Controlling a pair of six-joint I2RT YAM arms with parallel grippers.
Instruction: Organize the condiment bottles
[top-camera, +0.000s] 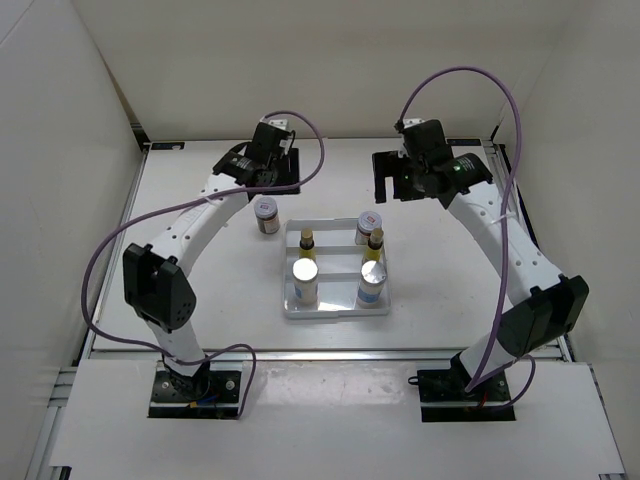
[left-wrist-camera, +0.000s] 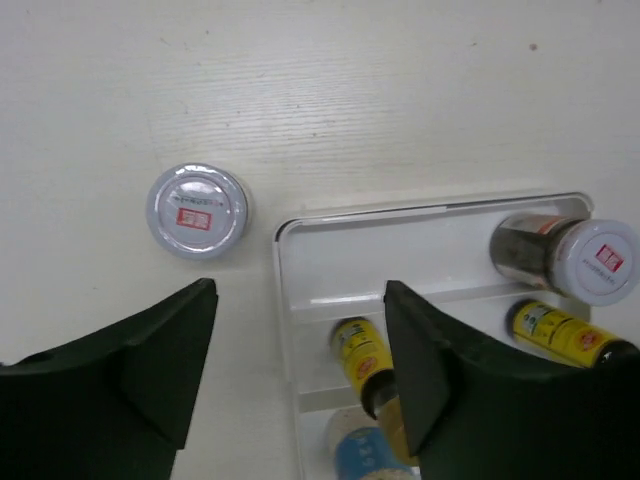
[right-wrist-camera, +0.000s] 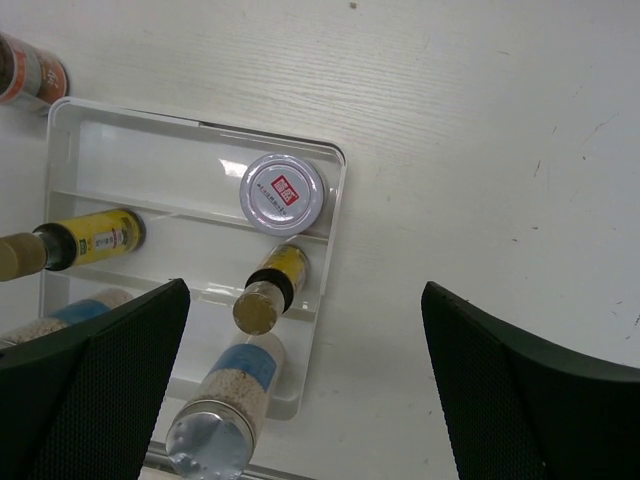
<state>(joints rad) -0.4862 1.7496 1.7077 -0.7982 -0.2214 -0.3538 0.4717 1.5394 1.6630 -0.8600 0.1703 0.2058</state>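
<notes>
The table (top-camera: 200, 270) is white with a faint wood grain and a few small scuffs, closed in by plain white walls (top-camera: 60, 150) on three sides. A white divided tray (top-camera: 335, 312) sits near its middle.

In the tray's near row stand the left silver-capped bottle (top-camera: 305, 280) and the right silver-capped bottle (top-camera: 372, 283). The middle row holds the left yellow bottle (top-camera: 307, 242) and the right yellow bottle (top-camera: 376, 242), both upright with tan caps. At the right end of the far row is the tray jar (top-camera: 368, 220), its white lid marked in red. A matching loose jar (top-camera: 266, 214) stands outside on the table, just beside the tray's far left corner but not touching it.

The left gripper (left-wrist-camera: 300, 300) hangs above that far left corner with its jaws spread wide and nothing between them. The loose jar lies beyond its left finger (left-wrist-camera: 150, 370), outside the gap. The right gripper (right-wrist-camera: 305, 300) is spread even wider and holds nothing. It hangs over the tray's far right corner, with the tray jar and the right yellow bottle showing between its fingers (right-wrist-camera: 520, 390).
</notes>
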